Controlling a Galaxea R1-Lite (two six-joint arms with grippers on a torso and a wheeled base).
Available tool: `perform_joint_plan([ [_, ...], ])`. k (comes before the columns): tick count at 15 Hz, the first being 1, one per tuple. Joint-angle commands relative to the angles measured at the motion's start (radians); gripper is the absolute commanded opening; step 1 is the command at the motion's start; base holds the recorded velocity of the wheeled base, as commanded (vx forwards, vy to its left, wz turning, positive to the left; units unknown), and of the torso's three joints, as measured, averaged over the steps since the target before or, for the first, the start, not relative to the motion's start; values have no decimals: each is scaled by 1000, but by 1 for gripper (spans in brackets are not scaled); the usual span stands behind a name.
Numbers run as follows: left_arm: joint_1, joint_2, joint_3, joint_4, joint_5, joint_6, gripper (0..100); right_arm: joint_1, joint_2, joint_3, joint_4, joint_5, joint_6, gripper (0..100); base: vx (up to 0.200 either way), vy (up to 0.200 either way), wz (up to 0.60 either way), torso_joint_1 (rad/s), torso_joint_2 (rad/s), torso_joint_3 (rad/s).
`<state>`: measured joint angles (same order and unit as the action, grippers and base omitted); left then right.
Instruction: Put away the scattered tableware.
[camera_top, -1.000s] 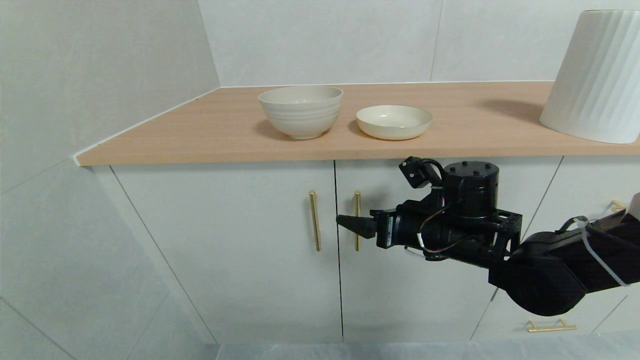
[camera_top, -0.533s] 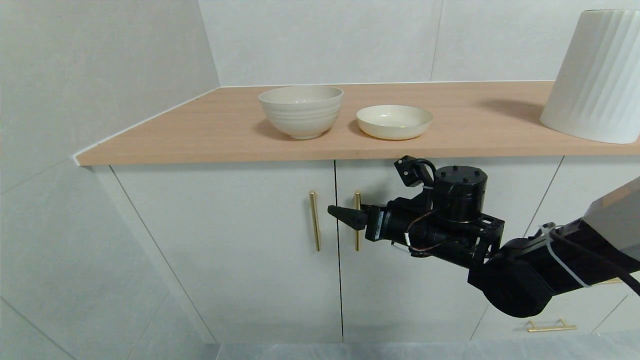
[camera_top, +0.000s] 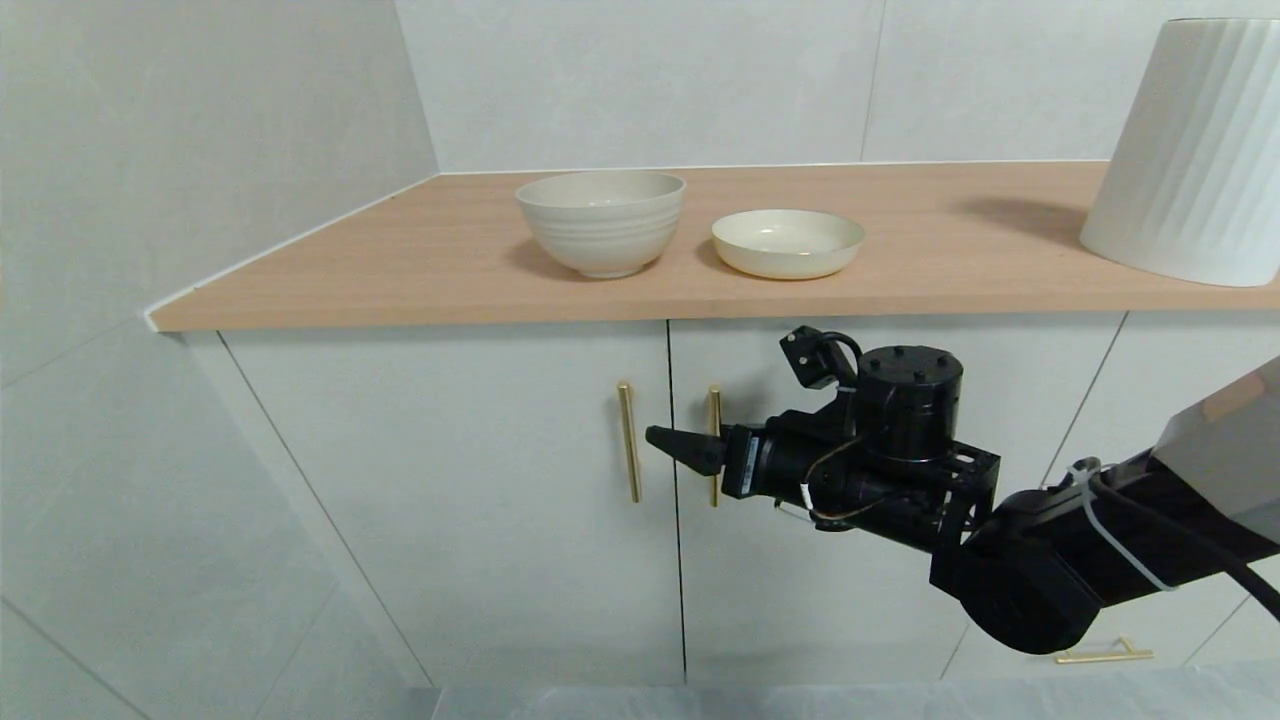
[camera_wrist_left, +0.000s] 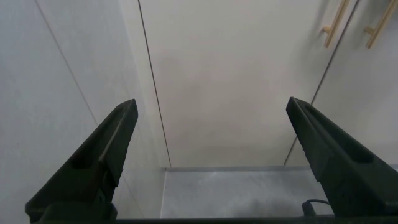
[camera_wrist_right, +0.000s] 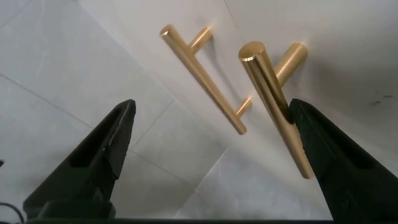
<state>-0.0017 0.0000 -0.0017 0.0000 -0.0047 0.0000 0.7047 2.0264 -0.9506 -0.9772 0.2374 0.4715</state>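
Pale grey tiled walls (camera_top: 640, 80) stand left of and behind a light-wood surface (camera_top: 420, 270) over white cabinet doors (camera_top: 450, 520) with brass handles (camera_top: 628, 442).

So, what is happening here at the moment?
The robot is at a low cabinet. Its right tool is open in front of the gold handles of the cabinet doors and grips neither of them. The left tool is open too, lower down by the cabinet, and holds nothing. A bowl and a shallow dish sit on the wooden counter, not yet put away.
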Motion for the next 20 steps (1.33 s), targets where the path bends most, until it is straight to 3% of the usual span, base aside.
perform_joint_plan([
  [1, 0, 0, 0, 0, 0, 0, 100, 7, -23, 18, 2, 29, 1, 100, 0, 0, 0, 0, 0, 0],
  [10, 0, 0, 0, 0, 0, 0, 100, 6, -153, 155, 14, 212, 3, 100, 0, 0, 0, 0, 0, 0],
  [15, 0, 0, 0, 0, 0, 0, 100, 4, -253, 194, 143, 352, 12, 100, 0, 0, 0, 0, 0, 0],
  [20, 0, 0, 0, 2, -1, 2, 100, 1, -290, 225, 149, 419, 12, 100, 0, 0, 0, 0, 0, 0],
])
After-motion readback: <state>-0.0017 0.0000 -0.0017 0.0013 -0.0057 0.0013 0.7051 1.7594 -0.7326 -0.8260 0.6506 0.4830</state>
